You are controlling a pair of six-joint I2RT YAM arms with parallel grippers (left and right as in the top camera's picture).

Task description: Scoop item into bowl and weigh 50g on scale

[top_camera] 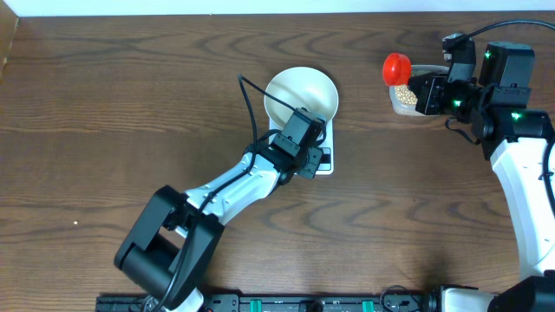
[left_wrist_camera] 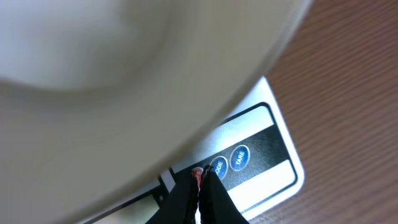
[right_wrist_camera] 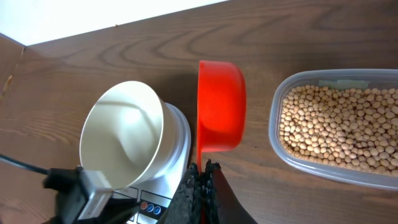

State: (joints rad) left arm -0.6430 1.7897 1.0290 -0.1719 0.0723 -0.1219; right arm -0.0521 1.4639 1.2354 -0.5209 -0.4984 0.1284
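Note:
The white bowl [top_camera: 301, 94] stands empty on the scale [top_camera: 329, 139]. My left gripper [top_camera: 314, 161] is shut, holding nothing, with its tips [left_wrist_camera: 202, 177] on the red button [left_wrist_camera: 197, 173] of the scale's front panel [left_wrist_camera: 267, 146]; the bowl [left_wrist_camera: 112, 81] fills that view above. My right gripper [top_camera: 425, 92] is shut on the handle of a red scoop [top_camera: 396, 68]. In the right wrist view the scoop [right_wrist_camera: 221, 106] hangs between the bowl [right_wrist_camera: 121, 134] and the beans [right_wrist_camera: 339, 124], its inside turned away, and the gripper [right_wrist_camera: 203, 171] pinches the handle.
A clear plastic tub [top_camera: 404, 100] holds the beans at the table's back right; its rim [right_wrist_camera: 292, 158] lies just right of the scoop. Two blue buttons [left_wrist_camera: 229, 161] sit beside the red one. The left arm's cable [top_camera: 251, 104] loops beside the bowl.

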